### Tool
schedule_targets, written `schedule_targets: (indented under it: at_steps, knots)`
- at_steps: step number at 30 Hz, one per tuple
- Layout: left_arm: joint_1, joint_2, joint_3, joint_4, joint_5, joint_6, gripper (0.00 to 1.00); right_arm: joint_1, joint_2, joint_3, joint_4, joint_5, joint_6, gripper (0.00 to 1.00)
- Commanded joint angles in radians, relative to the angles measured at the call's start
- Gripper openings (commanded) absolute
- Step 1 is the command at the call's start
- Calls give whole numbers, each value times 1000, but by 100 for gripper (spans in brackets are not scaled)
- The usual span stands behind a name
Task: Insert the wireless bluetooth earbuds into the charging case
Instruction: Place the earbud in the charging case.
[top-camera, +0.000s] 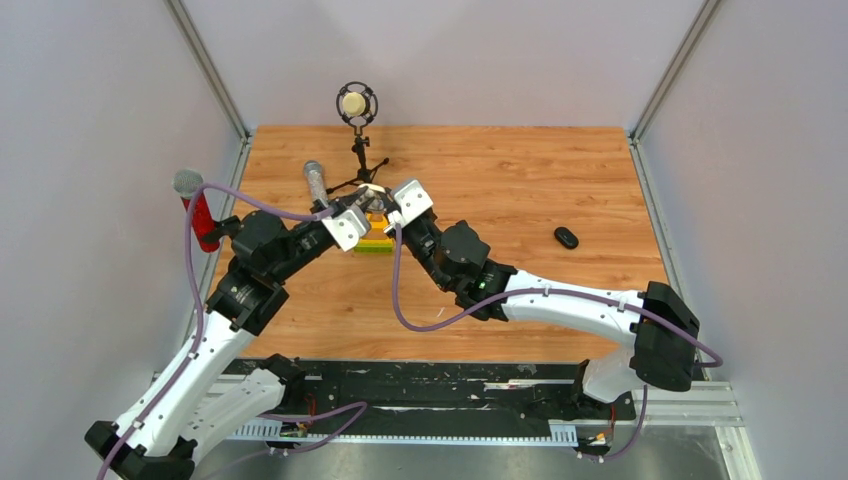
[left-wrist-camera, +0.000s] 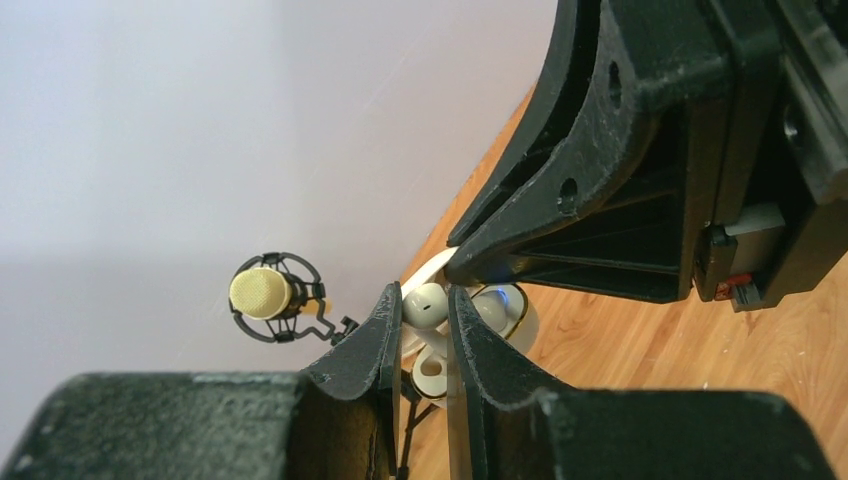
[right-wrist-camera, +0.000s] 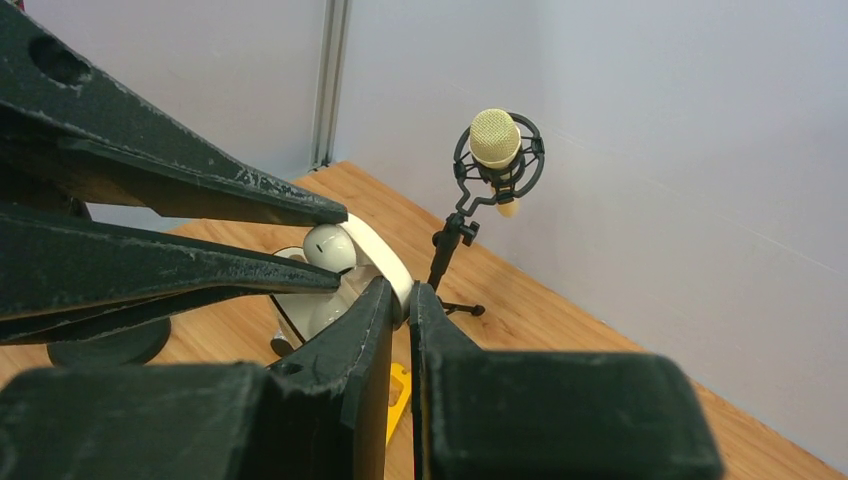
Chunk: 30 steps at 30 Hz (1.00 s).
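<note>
The white charging case (right-wrist-camera: 305, 318) is open and held above the table at the middle back. My right gripper (right-wrist-camera: 402, 292) is shut on its raised lid (right-wrist-camera: 380, 255). My left gripper (left-wrist-camera: 425, 297) is shut on one white earbud (left-wrist-camera: 428, 305), which also shows in the right wrist view (right-wrist-camera: 330, 247), right over the open case. A second earbud (left-wrist-camera: 495, 310) sits in the case beside an empty socket (left-wrist-camera: 432, 372). In the top view both grippers meet at the case (top-camera: 373, 199), which is mostly hidden there.
A yellow-headed microphone on a small black tripod (top-camera: 356, 105) stands just behind the grippers. A silver microphone (top-camera: 316, 180) and a red-handled one (top-camera: 200, 215) stand at the left. A yellow and green block (top-camera: 375, 244) lies under the grippers. A small black oval object (top-camera: 566, 237) lies at the right.
</note>
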<state>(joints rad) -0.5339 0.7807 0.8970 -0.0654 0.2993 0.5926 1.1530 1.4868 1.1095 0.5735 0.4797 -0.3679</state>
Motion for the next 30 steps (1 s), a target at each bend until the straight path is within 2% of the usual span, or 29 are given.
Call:
schedule_targets:
  at_steps: [1, 30]
  knots:
    - [0, -1, 48, 17, -45, 27, 0, 2, -39, 12, 59, -17, 14, 0]
    - [0, -15, 47, -86, -32, 29, 0, -9, -42, 8, 54, -23, 10, 0]
